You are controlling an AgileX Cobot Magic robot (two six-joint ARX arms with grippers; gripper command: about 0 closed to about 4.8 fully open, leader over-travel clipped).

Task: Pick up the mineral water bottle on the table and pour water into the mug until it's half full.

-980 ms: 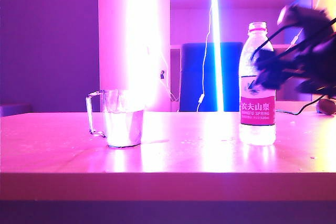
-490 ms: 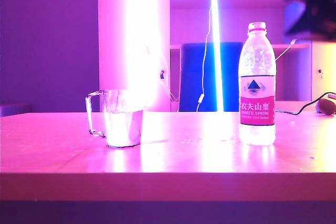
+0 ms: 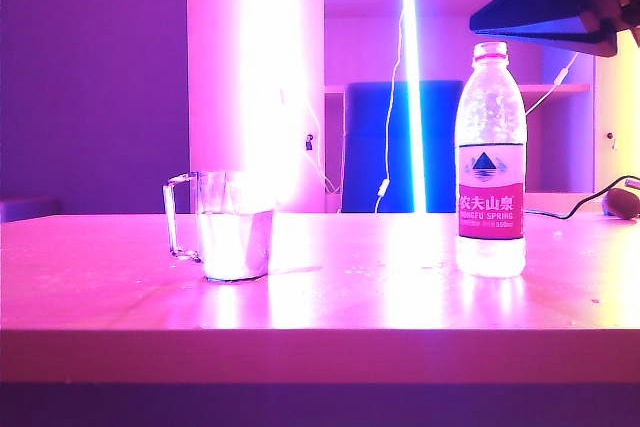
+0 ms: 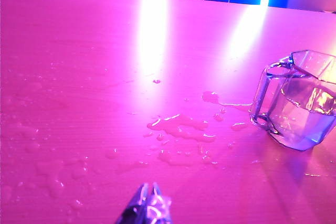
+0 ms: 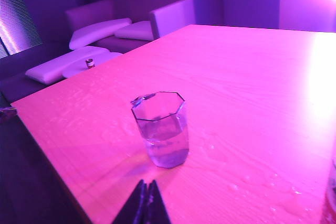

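**Status: pour appears complete, both arms clear of the bottle**

Bottle and mug both stand upright on the tabletop [image 3: 330, 287], well apart. The mineral water bottle [image 3: 490, 162] carries no cap and is not held by either arm. The mug [image 3: 235, 227] holds water [image 5: 167, 148] to roughly the middle of its wall, judged from the waterline seen in the right wrist view. Spilled drops and a small puddle [image 4: 178, 127] lie on the tabletop beside the mug's handle.

Note the state of each set of fingers:

1. The left gripper [image 4: 148, 205] has its fingers pressed together with nothing between them. The mug [image 4: 296, 98] sits ahead of the fingertips and off to one side, well apart from them.
2. The right gripper [image 5: 144, 200] has its fingers closed tip to tip, also empty. The mug [image 5: 160, 128] stands directly ahead of the fingertips and below them. In the exterior view, the right arm shows only as a dark shape above the bottle's mouth, not touching it.

Judge the step in hand as the retreat after pouring. Before you close the task, confirm the fill level against the half mark. If it falls short, you must spread the right fingers, bring them level with the bottle's label, and regrasp.
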